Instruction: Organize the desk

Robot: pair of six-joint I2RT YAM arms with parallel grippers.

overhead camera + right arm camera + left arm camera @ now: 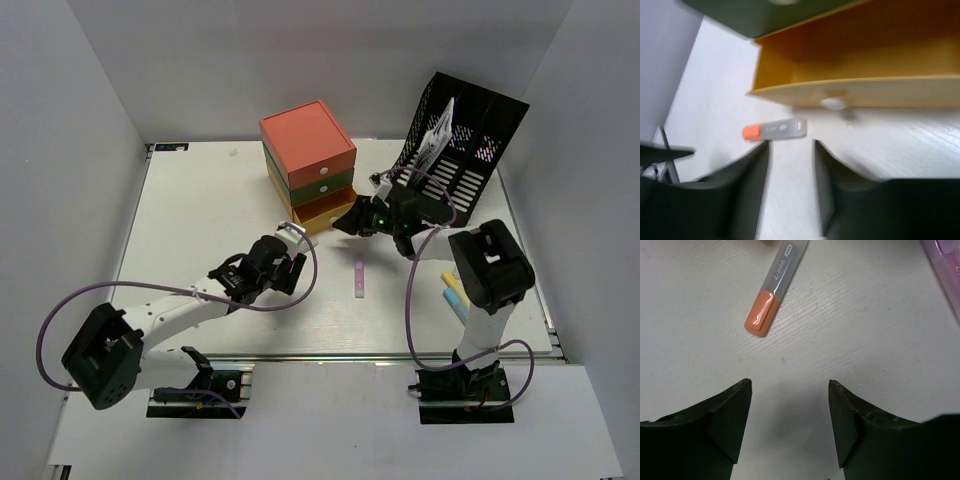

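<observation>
Left gripper (790, 387), jaws spread, empty: advance it over the orange-capped pen (772, 290), square your wrist to the barrel, then close.

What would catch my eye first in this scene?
The red, green and yellow drawer unit at the back of the desk, its yellow drawer pulled open before the right gripper. Right of it stands a black mesh file rack; an orange-capped pen lies ahead of the open left gripper.
</observation>
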